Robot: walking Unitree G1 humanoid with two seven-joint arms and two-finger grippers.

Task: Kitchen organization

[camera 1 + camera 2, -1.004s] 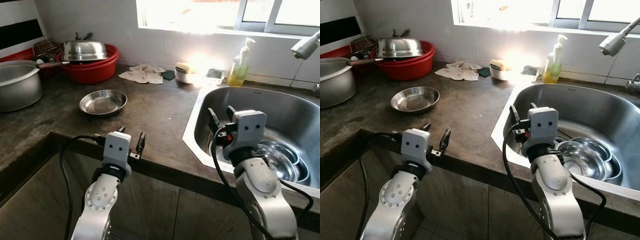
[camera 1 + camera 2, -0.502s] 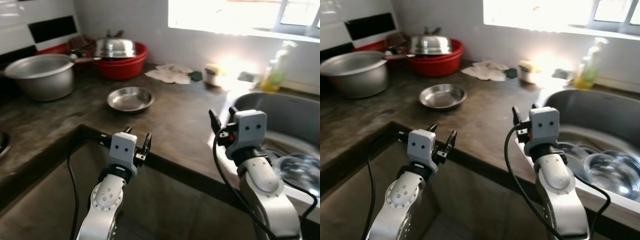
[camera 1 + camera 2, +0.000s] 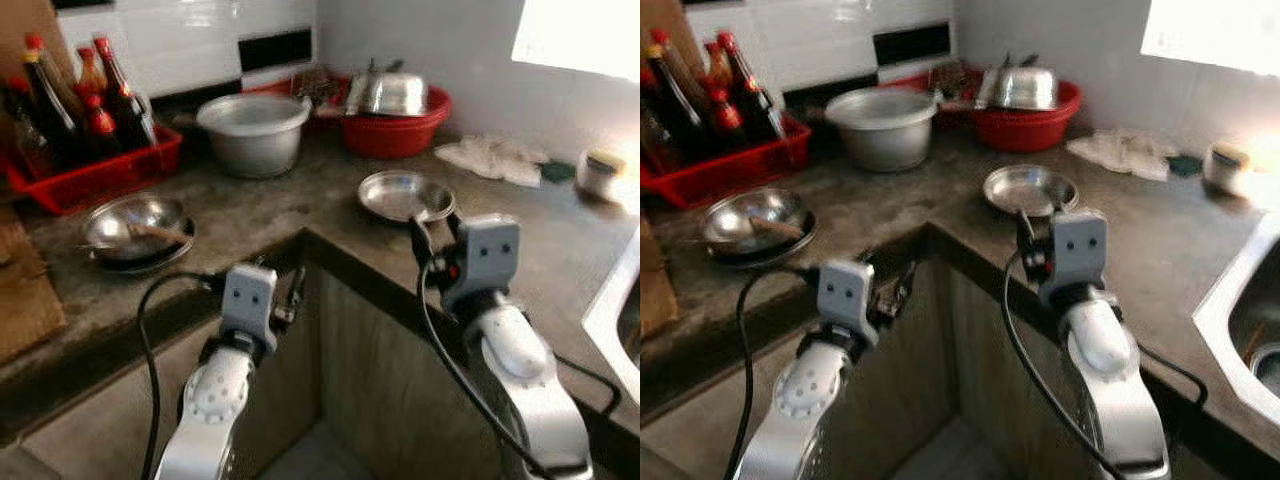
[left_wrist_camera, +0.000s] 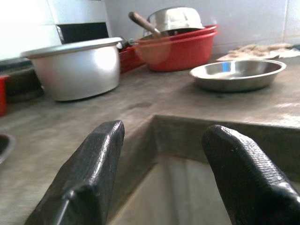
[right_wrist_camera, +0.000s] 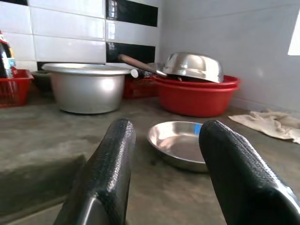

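Where counter turns: pot, dish.

Right end effector open, steel dish ahead, red basin, big alu pot behind

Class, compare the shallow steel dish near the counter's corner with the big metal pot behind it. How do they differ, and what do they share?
The shallow steel dish is low and wide with a flared rim; the big metal pot is tall with steep walls. The dish is shinier and mirror-like; the pot looks duller, more matte. The dish sits nearer the counter's edge; the pot stands further back, by the red basin. Both are round, silver, upright and open on the dark counter.
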